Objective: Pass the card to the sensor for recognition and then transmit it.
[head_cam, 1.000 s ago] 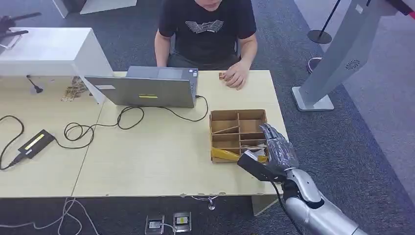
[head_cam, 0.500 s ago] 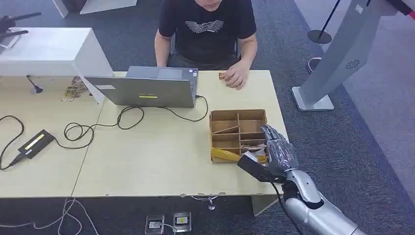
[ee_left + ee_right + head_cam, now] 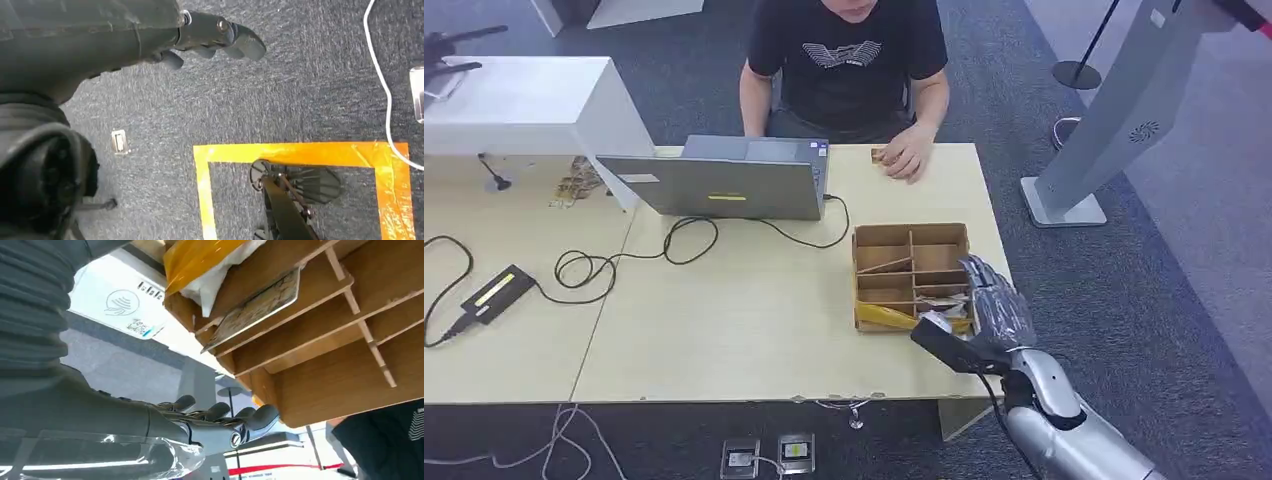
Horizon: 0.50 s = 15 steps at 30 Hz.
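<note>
Reaching step: right hand (image 3: 994,310) empty, fingers spread, at 3 o'clock edge of brown compartmented cardboard box (image 3: 911,275). Next: pinch pale patterned card (image 3: 255,310) leaning inside.

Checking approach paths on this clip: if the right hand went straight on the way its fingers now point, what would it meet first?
Probably the divided wooden tray: the right hand sits at its near right corner, fingers pointing across it. Depth is unclear; it may skim the card leaning in a near compartment.
</note>
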### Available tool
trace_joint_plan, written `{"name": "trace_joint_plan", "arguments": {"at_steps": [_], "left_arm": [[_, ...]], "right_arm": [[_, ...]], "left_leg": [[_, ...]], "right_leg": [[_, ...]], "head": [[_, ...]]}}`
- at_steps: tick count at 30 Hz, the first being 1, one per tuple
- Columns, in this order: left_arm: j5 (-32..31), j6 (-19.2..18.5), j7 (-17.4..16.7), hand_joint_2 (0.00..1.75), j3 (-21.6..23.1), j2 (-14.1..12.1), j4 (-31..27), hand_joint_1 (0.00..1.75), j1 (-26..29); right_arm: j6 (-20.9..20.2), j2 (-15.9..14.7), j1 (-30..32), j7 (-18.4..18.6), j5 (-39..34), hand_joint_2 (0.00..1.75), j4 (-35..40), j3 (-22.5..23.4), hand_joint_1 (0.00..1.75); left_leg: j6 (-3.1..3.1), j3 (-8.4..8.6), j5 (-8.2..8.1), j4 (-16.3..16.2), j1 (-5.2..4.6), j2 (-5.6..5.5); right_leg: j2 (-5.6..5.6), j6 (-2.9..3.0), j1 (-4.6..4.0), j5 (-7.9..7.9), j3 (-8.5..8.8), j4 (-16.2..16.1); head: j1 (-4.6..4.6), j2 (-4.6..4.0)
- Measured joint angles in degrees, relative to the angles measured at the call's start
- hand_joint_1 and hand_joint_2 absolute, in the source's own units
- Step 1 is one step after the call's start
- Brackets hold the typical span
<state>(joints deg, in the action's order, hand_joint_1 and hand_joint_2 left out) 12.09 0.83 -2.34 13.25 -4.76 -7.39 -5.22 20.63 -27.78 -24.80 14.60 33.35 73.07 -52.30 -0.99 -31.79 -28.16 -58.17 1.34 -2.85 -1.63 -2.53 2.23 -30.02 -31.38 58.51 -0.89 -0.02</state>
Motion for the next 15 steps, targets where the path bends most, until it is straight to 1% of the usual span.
{"name": "trace_joint_plan", "arguments": {"at_steps": [2,3,5,6,7,8,10,12,13,14,15], "left_arm": [[0.04,0.00,0.22,0.00,-0.24,0.07,-0.31,0.00,0.08],[0.11,0.00,0.33,0.00,-0.37,0.09,-0.37,0.00,0.11],[0.18,0.00,0.41,0.00,-0.61,0.13,-0.42,0.00,0.21],[0.20,0.00,0.42,0.00,-0.61,0.13,-0.50,0.00,0.25],[0.20,0.00,0.42,0.00,-0.61,0.13,-0.57,0.00,0.25],[0.20,0.00,0.42,0.00,-0.61,0.13,-0.66,0.00,0.26],[0.17,0.00,0.41,0.00,-0.63,0.13,-0.66,0.00,0.26],[0.11,0.00,0.41,0.00,-0.68,0.13,-0.66,0.00,0.26],[0.11,0.00,0.42,0.00,-0.68,0.13,-0.66,0.00,0.26],[0.07,0.00,0.39,0.00,-0.68,0.13,-0.66,0.00,0.26],[0.04,0.00,0.31,0.00,-0.68,0.13,-0.66,0.00,0.26]], "right_arm": [[-0.02,0.07,0.26,0.00,0.09,1.75,-0.11,0.13,0.00],[-0.02,0.11,0.41,-0.02,0.13,1.75,-0.11,0.37,0.05],[-0.02,0.17,0.50,-0.07,0.15,1.75,-0.13,0.61,0.05],[-0.02,0.20,0.56,-0.13,0.17,1.75,-0.22,0.76,0.09],[-0.02,0.22,0.63,-0.15,0.20,1.75,-0.28,0.87,0.09],[-0.02,0.26,0.71,-0.20,0.31,1.75,-0.35,0.96,0.02],[0.00,0.33,0.86,-0.28,0.50,1.75,-0.39,1.25,0.00],[-0.02,0.33,0.87,-0.31,0.59,1.75,-0.46,1.35,0.00],[-0.02,0.35,0.88,-0.31,0.66,1.75,-0.50,1.35,0.03],[-0.02,0.39,0.90,-0.31,0.66,1.75,-0.55,1.35,1.43],[-0.02,0.44,0.93,-0.31,0.68,1.75,-0.57,1.38,1.52]], "left_leg": [[0.00,0.00,0.00,0.00,0.00,-0.01],[0.00,0.00,0.00,0.00,0.00,-0.01],[0.00,0.00,0.00,0.00,0.00,0.00],[0.00,0.00,0.00,0.00,0.00,0.01],[0.00,0.00,0.00,0.00,0.00,0.00],[0.00,-0.01,0.00,0.00,0.00,-0.01],[0.00,-0.01,0.00,0.00,0.00,-0.01],[0.00,-0.01,0.00,0.00,0.00,0.00],[0.00,-0.01,0.00,0.00,0.00,0.00],[0.00,-0.01,0.00,0.00,0.00,0.00],[0.00,-0.01,0.00,0.00,0.00,-0.01]], "right_leg": [[0.01,0.00,0.00,0.00,0.00,0.00],[0.02,0.00,0.00,0.00,0.00,0.00],[0.00,0.00,0.00,0.00,0.00,0.00],[-0.01,0.00,0.00,0.00,0.00,0.00],[0.01,0.00,0.00,0.00,0.00,0.00],[0.02,0.00,0.00,0.00,0.01,0.00],[0.01,0.00,0.00,0.00,0.00,0.00],[0.01,0.00,0.00,0.00,0.00,0.00],[0.00,0.00,0.00,0.00,0.00,0.00],[0.01,0.00,0.00,0.00,0.00,0.00],[0.01,0.00,0.00,0.00,0.00,0.00]], "head": [[0.02,0.00],[0.00,0.00],[0.02,0.00],[0.02,0.00],[0.02,0.00],[0.00,0.00],[0.02,0.00],[0.02,0.00],[0.00,0.00],[0.02,0.00],[0.00,0.00]]}}
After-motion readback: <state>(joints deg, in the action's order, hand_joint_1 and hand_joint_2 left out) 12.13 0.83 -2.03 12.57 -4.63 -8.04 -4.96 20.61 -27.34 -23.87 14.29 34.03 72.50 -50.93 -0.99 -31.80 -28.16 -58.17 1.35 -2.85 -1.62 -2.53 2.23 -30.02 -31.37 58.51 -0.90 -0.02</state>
